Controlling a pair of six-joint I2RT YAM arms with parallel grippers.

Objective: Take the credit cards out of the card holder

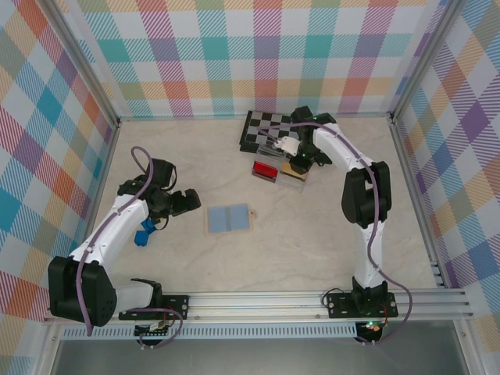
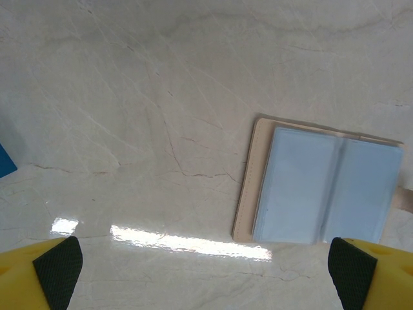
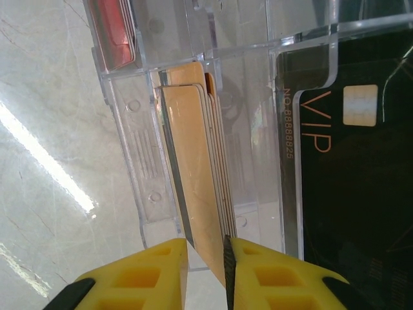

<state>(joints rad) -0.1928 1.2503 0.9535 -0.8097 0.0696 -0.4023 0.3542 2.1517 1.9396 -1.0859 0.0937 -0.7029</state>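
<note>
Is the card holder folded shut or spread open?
Spread open: the card holder lies flat, its two blue panels side by side.

Table (image 2: 129, 97) glossy, marble-look; tray (image 3: 129, 161) clear hard plastic; card holder (image 2: 303, 187) smooth, semi-matt sleeves.

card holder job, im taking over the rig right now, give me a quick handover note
Left gripper: open, holding nothing, hovering over the table beside the card holder.
Right gripper: fingers close on either side of a tan card standing in the clear tray; cannot tell whether it is pinched.
Card holder: lying open and flat mid-table; both blue pockets look empty.
Cards: tan stack in the tray's middle slot, red card in the next slot, dark VIP card on the tray's other side.
Done: cards seem out.
Left: free the tan card, back off, check the holder for stragglers.
</note>
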